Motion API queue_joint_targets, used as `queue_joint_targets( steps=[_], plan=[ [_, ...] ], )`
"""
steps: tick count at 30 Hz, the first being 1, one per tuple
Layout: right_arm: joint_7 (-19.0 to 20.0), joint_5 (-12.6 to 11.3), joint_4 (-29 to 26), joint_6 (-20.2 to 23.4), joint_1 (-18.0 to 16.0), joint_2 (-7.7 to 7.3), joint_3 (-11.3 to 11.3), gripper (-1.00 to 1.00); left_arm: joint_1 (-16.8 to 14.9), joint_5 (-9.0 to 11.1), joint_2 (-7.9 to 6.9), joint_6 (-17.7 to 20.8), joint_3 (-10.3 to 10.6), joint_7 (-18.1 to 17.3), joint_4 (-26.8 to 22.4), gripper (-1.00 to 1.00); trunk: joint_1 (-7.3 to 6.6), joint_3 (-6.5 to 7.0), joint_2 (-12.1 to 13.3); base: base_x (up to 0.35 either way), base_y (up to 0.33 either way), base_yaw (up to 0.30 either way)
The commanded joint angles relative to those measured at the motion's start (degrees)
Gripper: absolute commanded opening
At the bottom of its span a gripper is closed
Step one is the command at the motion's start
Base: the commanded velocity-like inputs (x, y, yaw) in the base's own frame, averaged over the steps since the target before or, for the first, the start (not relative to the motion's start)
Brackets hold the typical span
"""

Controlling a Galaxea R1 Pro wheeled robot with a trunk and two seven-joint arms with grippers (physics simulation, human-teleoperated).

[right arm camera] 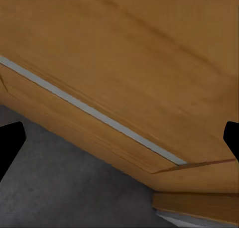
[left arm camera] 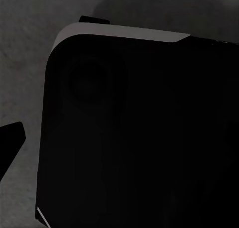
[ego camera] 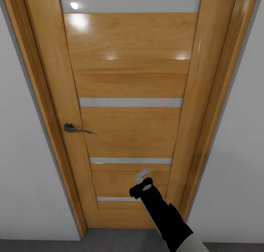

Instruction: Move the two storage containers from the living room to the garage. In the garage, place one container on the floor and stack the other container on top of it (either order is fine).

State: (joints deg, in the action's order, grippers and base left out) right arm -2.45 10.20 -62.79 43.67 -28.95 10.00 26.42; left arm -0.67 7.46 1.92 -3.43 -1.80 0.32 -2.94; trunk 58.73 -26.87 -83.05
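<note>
Honey-coloured wood: a closed door [ego camera: 130, 83] with frosted strips and a grey handle [ego camera: 75, 128] blocks the way. The right gripper [right arm camera: 119, 138], fingers spread, is held well short of its lower part above dark floor [right arm camera: 59, 188]. The left wrist view is too murky to read that gripper's fingers.

The head camera looks forward and down, close to a closed wooden door [ego camera: 130, 98]. The right wrist camera faces that same door's lower panel [right arm camera: 124, 78] and the grey floor [right arm camera: 64, 188] from a little way off. The left wrist camera points down at what seems the robot's dark base [left arm camera: 139, 133].
</note>
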Motion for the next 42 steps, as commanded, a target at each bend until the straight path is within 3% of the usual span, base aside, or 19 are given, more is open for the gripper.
queue_joint_targets(
  steps=[1,4,13,16,18,21,26,33,35,36,42],
  plan=[
    [0.0,0.2,-0.1,0.4,0.0,0.0,0.6,1.0,0.0,0.4,0.02,-0.2,-0.1,0.0,0.0,1.0,0.0,-0.06,0.0,0.0,0.0,0.0],
    [0.4,0.2,-0.4,0.6,-0.1,0.0,2.0,1.0,0.0,0.4,0.02,-0.2,-0.1,0.0,0.0,1.0,0.0,-0.06,0.0,0.0,0.0,0.0],
    [1.0,0.2,-1.1,-0.7,-0.4,0.0,2.7,1.0,0.0,0.3,0.02,-0.2,-0.1,0.0,0.0,1.0,0.0,-0.06,0.0,0.0,0.0,0.0],
    [3.1,-0.6,-1.0,-4.0,-3.5,0.0,2.7,1.0,0.0,0.4,0.02,-0.2,-0.1,0.0,0.0,1.0,0.0,-0.06,0.0,0.0,0.0,0.0],
    [7.5,-2.9,-0.3,-6.9,-8.3,0.0,2.7,1.0,0.0,0.3,0.02,-0.2,-0.1,0.0,0.0,1.0,0.0,-0.06,0.0,0.0,0.0,0.0],
    [10.0,-4.9,0.6,-8.2,-11.4,0.0,2.8,1.0,0.0,0.3,0.02,-0.2,-0.1,0.0,0.0,1.0,0.0,-0.06,0.0,0.0,0.0,0.0],
    [11.5,-6.7,2.0,-12.0,-13.8,0.0,2.8,1.0,0.0,0.3,0.02,-0.2,-0.1,0.0,0.0,1.0,0.0,-0.06,0.0,0.0,0.0,0.0],
    [11.7,-7.0,2.7,-16.1,-14.7,0.0,2.8,1.0,0.0,0.3,0.02,-0.2,-0.1,0.0,0.0,1.0,0.0,-0.06,0.0,0.0,0.0,0.0],
    [11.8,-7.1,5.0,-18.3,-16.2,0.0,3.2,1.0,0.0,0.3,0.02,-0.2,-0.1,-0.1,0.0,1.0,0.0,-0.06,0.0,0.0,0.0,0.0],
    [11.7,-7.1,14.1,-25.6,-20.1,0.0,5.7,1.0,0.0,0.3,0.02,-0.2,-0.1,-0.1,0.0,1.0,0.0,-0.06,0.0,0.0,0.0,0.0],
    [11.0,-6.8,18.2,-29.8,-21.3,0.0,6.7,1.0,0.0,0.2,0.02,-0.2,0.0,-0.1,0.0,1.0,0.0,-0.06,0.0,0.008,0.0,0.0]
  ],
)
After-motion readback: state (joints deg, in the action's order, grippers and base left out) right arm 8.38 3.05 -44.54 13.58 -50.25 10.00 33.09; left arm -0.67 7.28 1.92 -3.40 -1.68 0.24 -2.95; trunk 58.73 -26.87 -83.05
